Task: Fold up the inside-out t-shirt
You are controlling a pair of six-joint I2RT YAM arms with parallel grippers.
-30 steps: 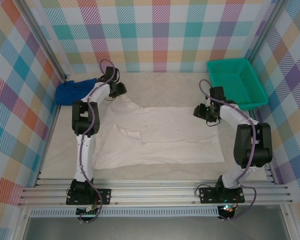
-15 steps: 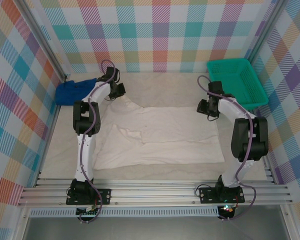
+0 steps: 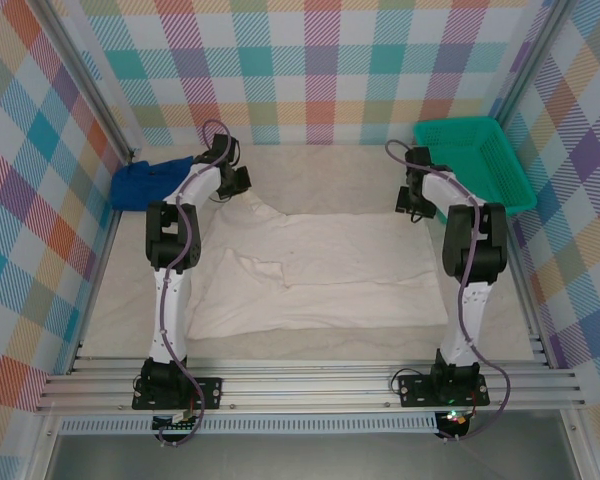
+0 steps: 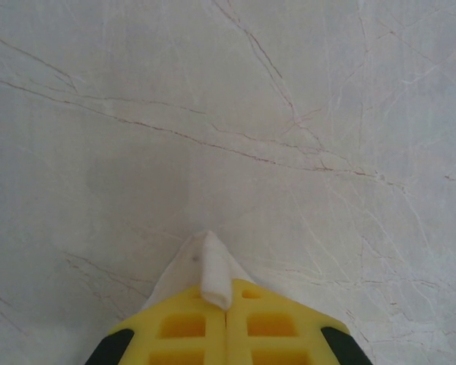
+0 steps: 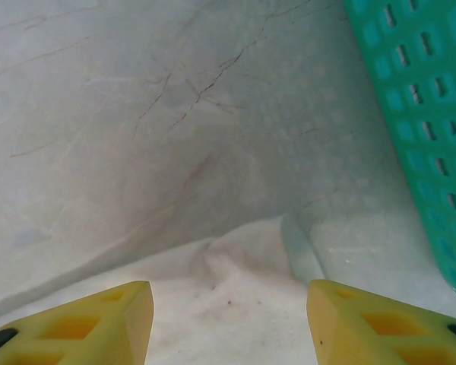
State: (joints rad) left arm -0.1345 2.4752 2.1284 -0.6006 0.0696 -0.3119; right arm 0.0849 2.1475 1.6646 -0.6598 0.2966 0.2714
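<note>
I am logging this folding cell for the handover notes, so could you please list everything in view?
t-shirt: one, white, spread on the middle of the table
cloth: one, blue, bunched at the far left edge
basket: one, green, far right corner
table: one, pale marbled, under everything
walls: three, multicoloured plaid, left, far and right sides
rails: several, silver, along the near edge
left tool: one, yellow, shut on a fold at the t-shirt's far left corner
right tool: one, yellow, open above the t-shirt's far right corner, beside the basket
</note>
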